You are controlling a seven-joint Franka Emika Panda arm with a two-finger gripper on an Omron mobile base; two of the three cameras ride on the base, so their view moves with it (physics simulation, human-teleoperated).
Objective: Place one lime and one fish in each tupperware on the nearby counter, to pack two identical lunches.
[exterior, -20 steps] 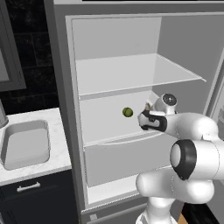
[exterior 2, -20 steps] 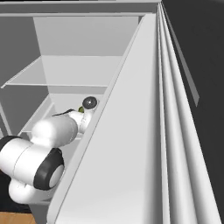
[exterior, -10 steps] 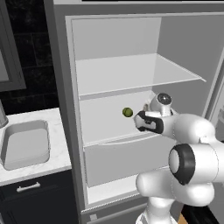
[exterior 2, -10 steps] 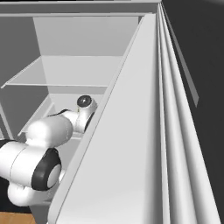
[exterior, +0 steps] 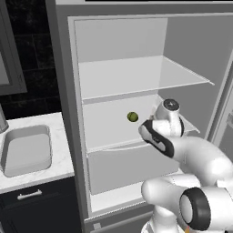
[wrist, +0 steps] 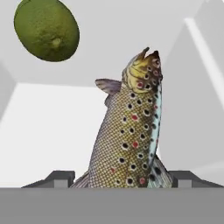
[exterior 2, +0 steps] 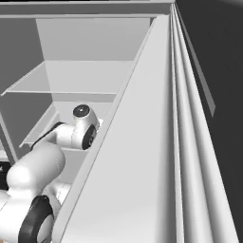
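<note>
Spotted fish [wrist: 131,135] stands between two dark fingers [wrist: 59,178], fingers closed on its body, one tip each side. Lime [wrist: 47,29] lies beyond fish on middle fridge shelf [exterior: 109,129], apart from it; same lime [exterior: 132,117] sits just left of hand. White arm [exterior: 191,152] reaches from lower right into open fridge, wrist level with middle shelf. Grey sink is set into white marble counter [exterior: 59,139] left of fridge, well apart. Dark navy cabinet [exterior: 36,205] below, black tiled wall [exterior: 27,54] behind.
</note>
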